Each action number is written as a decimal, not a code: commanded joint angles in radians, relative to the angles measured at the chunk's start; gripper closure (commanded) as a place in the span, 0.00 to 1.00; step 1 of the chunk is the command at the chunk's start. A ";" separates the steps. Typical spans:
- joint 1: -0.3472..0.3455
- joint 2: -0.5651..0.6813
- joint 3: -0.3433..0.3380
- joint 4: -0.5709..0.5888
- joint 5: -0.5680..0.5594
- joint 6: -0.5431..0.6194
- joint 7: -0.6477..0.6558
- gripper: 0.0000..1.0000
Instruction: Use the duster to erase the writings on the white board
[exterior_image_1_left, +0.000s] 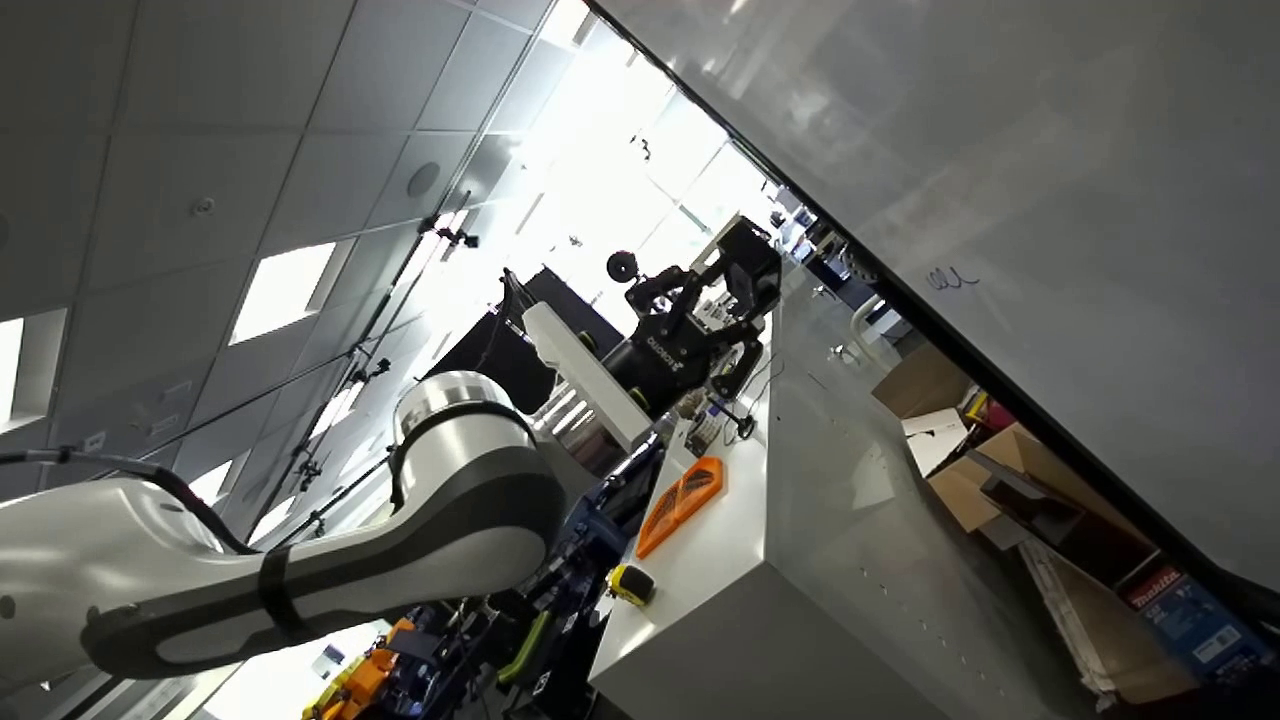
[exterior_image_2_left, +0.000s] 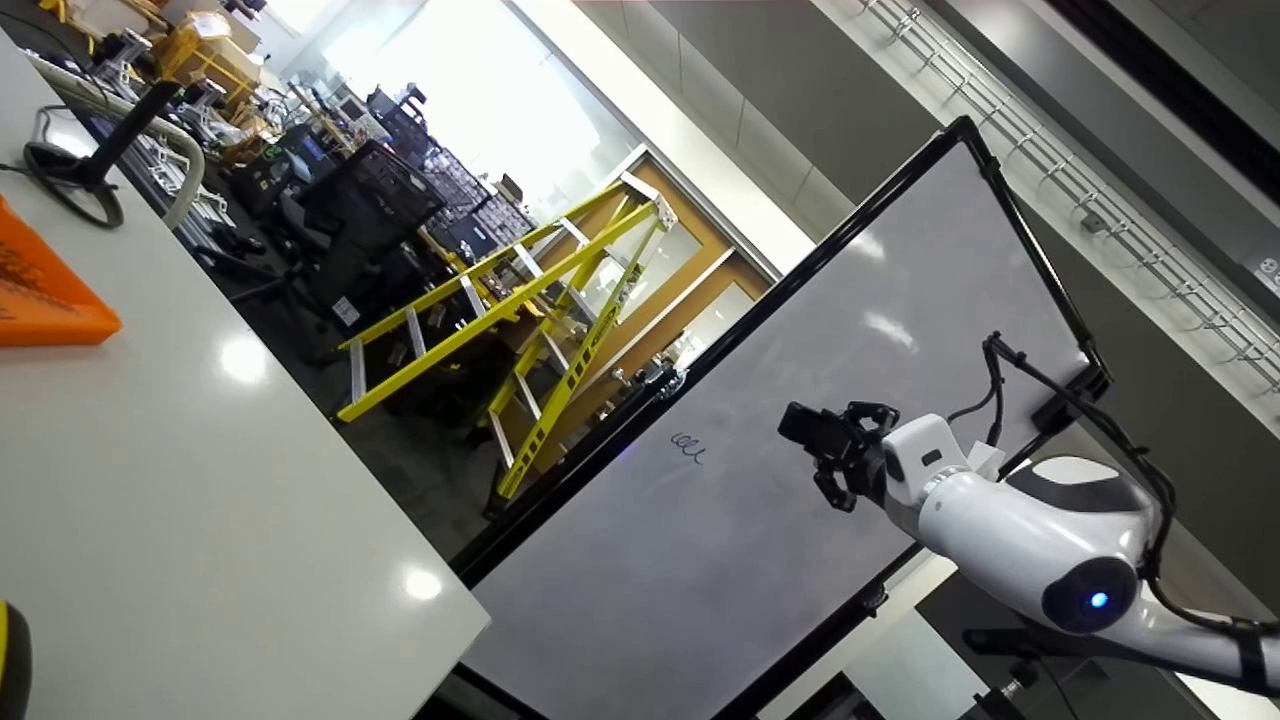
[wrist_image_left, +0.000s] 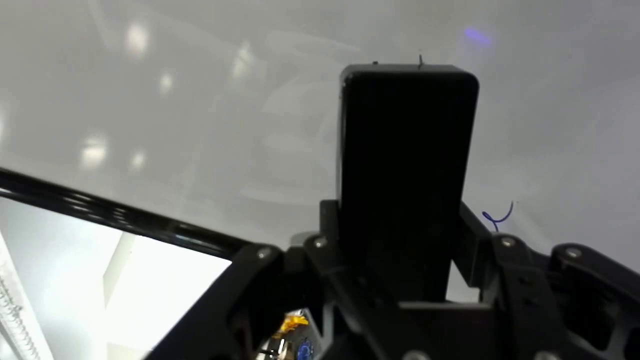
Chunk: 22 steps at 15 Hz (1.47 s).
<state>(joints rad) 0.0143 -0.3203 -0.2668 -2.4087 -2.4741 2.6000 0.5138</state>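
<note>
The hand (wrist_image_left: 400, 230) is drawn in to the width of a dark block, which I take to be the duster (wrist_image_left: 407, 140); it sits between the two fingers (wrist_image_left: 472, 245) and stands well out past their tips. The step now, as I judge it, is to bring the duster over the writing (exterior_image_2_left: 687, 447) and rub it off the board (exterior_image_2_left: 700, 540). The gap ahead of the hand is hard to read, so make the last part of the approach slow, until the duster just meets the board. Its wiping face cannot be made out; whichever side it is should lie flat, since an edge would likely streak. Press lightly: with so much of the duster beyond the fingers, a hard sideways push could twist it in the grip. Short overlapping strokes, carried past both ends of the writing, should do.

The board spreads out in front of the hand, and the duster seems apart from it. In the wrist view the writing shows just beside the finger on the right, partly hidden, it seems. In an exterior view it lies off beyond the duster's free end, between the hand and the board's black frame (exterior_image_2_left: 545, 500).
</note>
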 joint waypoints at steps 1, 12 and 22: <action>0.028 0.062 -0.053 0.049 -0.174 -0.057 0.223 0.70; -0.059 0.307 0.006 0.131 -0.128 -0.217 0.634 0.70; -0.115 0.425 0.116 0.300 -0.127 -0.084 0.736 0.70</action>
<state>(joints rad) -0.0674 0.0679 -0.1838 -2.1876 -2.6048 2.4292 1.2248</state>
